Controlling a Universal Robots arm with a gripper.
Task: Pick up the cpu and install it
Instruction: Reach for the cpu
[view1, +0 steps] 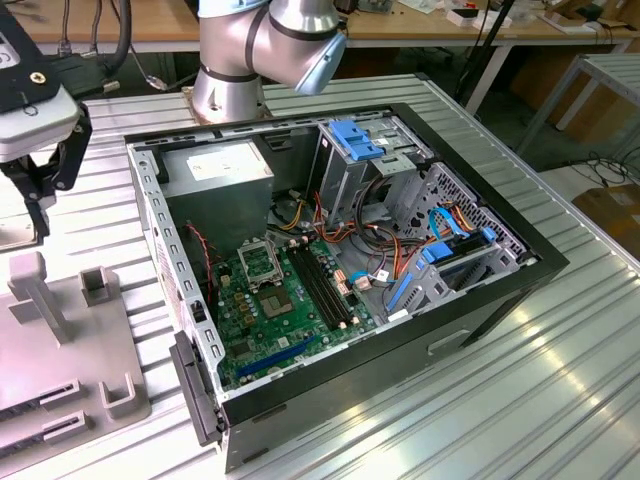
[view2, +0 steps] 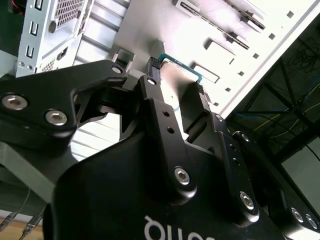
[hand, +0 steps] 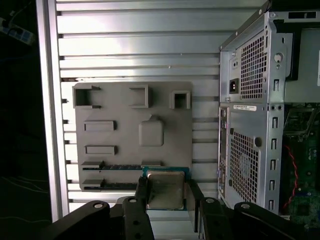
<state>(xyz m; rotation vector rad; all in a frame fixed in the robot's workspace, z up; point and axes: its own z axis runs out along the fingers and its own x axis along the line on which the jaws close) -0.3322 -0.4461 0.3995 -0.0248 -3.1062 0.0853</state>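
Observation:
The cpu (hand: 164, 189) is a small square chip with a dull silver top and a green rim. It sits between my gripper's (hand: 167, 194) two black fingers, which are shut on its sides. In the second wrist view the cpu (view2: 176, 75) shows edge-on between the fingers of the gripper (view2: 176, 81). In the exterior view the gripper (view1: 38, 195) hangs at the far left, above the grey fixture plate (view1: 60, 350). The silver-framed socket (view1: 258, 262) lies on the green board (view1: 270, 320) inside the open computer case, well to the exterior view's right of the gripper.
The grey fixture plate (hand: 115, 150) carries raised blocks and slots and lies on the ribbed metal table (view1: 520, 400). The open black case (view1: 500, 290) holds drive cages, cables and long black memory slots (view1: 325, 290). The arm's base (view1: 235, 70) stands behind the case.

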